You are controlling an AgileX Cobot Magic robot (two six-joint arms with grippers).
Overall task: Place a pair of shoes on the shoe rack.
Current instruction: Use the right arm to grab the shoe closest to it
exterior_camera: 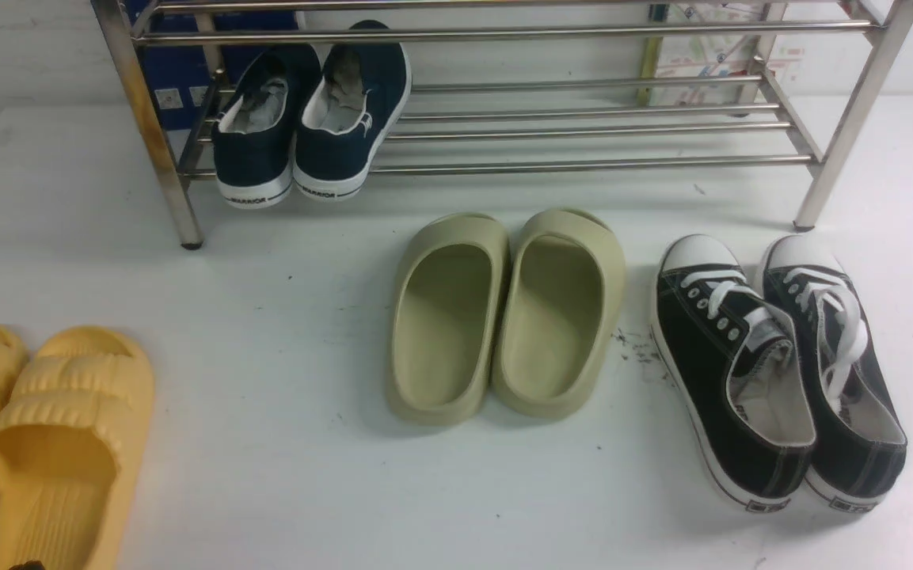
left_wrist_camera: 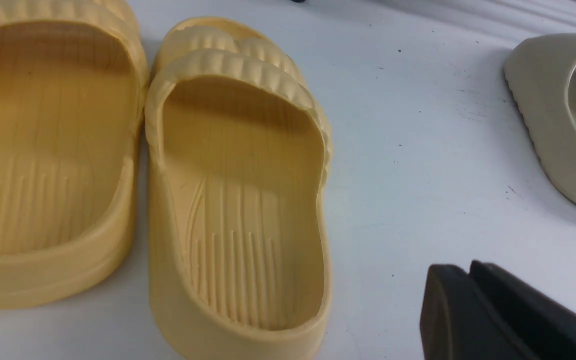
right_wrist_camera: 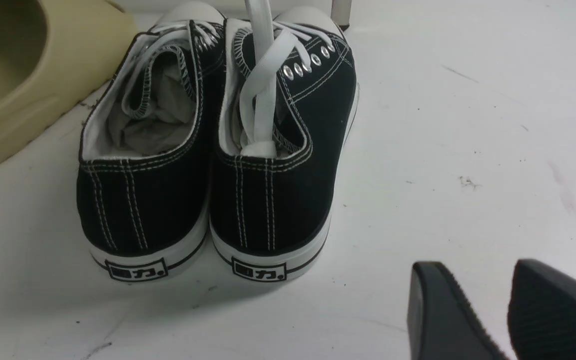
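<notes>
Front view, WARRIOR on navy sneakers [exterior_camera: 329,150], left fingers [left_wrist_camera: 467,310] together, right fingers [right_wrist_camera: 442,310] parted

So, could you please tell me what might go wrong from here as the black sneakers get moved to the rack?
Loose laces trail into one of the black sneakers; the open right gripper could snag them.
The pair sits tight together and close to the olive slippers, so lifting one shoe may drag its neighbour.
The shoe rack is only spaced bars, with navy sneakers at its left end; a shoe set carelessly could tilt between bars.
</notes>
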